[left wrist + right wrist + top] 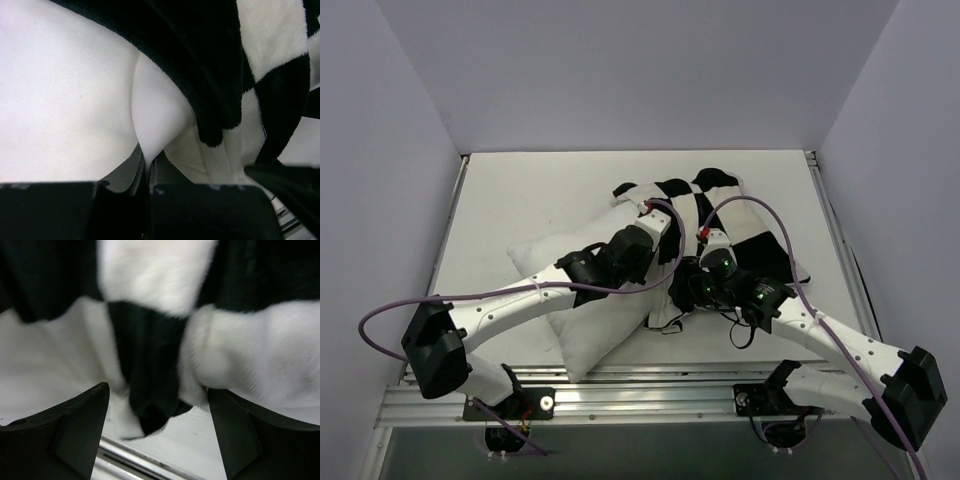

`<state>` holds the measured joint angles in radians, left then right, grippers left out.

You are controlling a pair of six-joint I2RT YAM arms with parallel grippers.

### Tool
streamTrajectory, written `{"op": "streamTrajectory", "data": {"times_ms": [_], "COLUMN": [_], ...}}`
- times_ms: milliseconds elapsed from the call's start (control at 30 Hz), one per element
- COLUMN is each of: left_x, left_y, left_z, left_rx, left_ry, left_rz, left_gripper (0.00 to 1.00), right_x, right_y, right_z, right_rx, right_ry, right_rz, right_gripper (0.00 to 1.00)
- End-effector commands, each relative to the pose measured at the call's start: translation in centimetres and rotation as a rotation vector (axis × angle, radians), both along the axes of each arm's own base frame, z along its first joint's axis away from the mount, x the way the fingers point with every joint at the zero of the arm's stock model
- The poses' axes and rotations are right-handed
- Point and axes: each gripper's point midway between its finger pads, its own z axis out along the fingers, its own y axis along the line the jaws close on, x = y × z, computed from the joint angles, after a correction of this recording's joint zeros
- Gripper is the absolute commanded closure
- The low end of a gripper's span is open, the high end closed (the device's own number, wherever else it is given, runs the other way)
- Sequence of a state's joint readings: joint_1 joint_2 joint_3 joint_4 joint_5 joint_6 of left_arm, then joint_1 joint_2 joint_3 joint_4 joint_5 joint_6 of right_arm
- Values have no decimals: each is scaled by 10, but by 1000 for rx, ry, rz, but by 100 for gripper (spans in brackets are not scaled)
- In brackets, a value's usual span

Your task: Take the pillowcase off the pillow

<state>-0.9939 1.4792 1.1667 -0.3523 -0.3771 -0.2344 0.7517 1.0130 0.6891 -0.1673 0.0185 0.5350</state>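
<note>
Plush checked pillowcase (745, 215), bunched over the far right end of the pillow (545, 262) and spilling onto the desk (540, 190) beside it. Soft, light and limp by the look of it. Likely to drag and cling on the cushion rather than slide, so best taken at the open hem or a loose fold, clear of the filling.

Pillow plump and plain white, lying diagonally toward the near left edge, most of it uncovered. Squashy, and apt to follow the cover unless pinned.

Left hand (147, 172) pinched shut on a fold of the pillow's white fabric, just beside the cover's black hem. Right hand (157, 390) wide open, jaws on either side of a hanging checked fold, not gripping it.

No brand, label or legible writing anywhere in view.
</note>
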Motion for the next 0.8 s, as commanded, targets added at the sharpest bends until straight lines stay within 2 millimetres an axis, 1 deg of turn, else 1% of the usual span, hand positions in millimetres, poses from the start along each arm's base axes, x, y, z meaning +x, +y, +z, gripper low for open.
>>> {"op": "streamTrajectory", "data": {"times_ms": [0,33,67,100,167,200,233,267,300,333,367,400,433,467,500,533,567,600,633,667,700,733,767], "left_x": [2,2,1,1,1,-1,2,2,-1,1,1,-1,-5,-4,-9,-13,-15,-21,-24,-28,-34,-37,-41], "left_y": [11,15,19,28,37,45,54,59,67,77,83,95,98,107,117,124,135,142,148,159,166,171,177], "left_z": [46,48,49,51,54,54,54,54,58,56,55,56,56,57,60,58,57,64,65,62,69,70,71], "left_rx": [-83,-83,-87,-88,-98,-101,-103,-107,-114,-109,-110,-111,-111,-113,-116,-114,-107,-129,-132,-123,-141,-144,-147], "left_ry": [-31,-31,-30,-31,-29,-27,-24,-16,-17,-14,-9,-6,-2,1,4,10,23,15,17,31,16,16,15], "left_rz": [28,33,39,52,64,71,93,99,110,132,140,157,157,178,186,196,220,223,233,253,259,266,273], "left_gripper": [98,98,98,98,98,98,98,98,98,98,98,98,98,98,98,98,98,98,98,98,98,98,98], "right_x": [27,31,36,38,44,46,48,53,58,61,69,78,85,89,98,103,108,114,120,125,130,135,139], "right_y": [-11,-13,-17,-18,-22,-25,-27,-29,-36,-41,-46,-63,-71,-81,-88,-104,-111,-114,-131,-138,-146,-163,-172], "right_z": [-2,-2,-7,-8,-10,-14,-15,-13,-11,-9,1,5,11,16,30,34,40,50,54,55,62,64,66], "right_rx": [-46,-59,-91,-107,-142,-165,-178,-194,-203,-212,-204,-208,-198,-195,-176,-173,-164,-130,-116,-104,-82,-54,-40], "right_ry": [-72,-82,-86,-93,-107,-102,-103,-112,-112,-110,-122,-117,-123,-122,-137,-125,-125,-127,-121,-113,-117,-105,-104], "right_rz": [-143,-157,-181,-185,-203,-211,-218,-229,-255,-274,-295,-351,-382,-413,-446,-494,-522,-534,-585,-606,-630,-675,-701], "right_gripper": [27,32,37,48,67,84,93,100,100,100,100,100,100,100,100,100,100,100,100,100,100,100,100]}}
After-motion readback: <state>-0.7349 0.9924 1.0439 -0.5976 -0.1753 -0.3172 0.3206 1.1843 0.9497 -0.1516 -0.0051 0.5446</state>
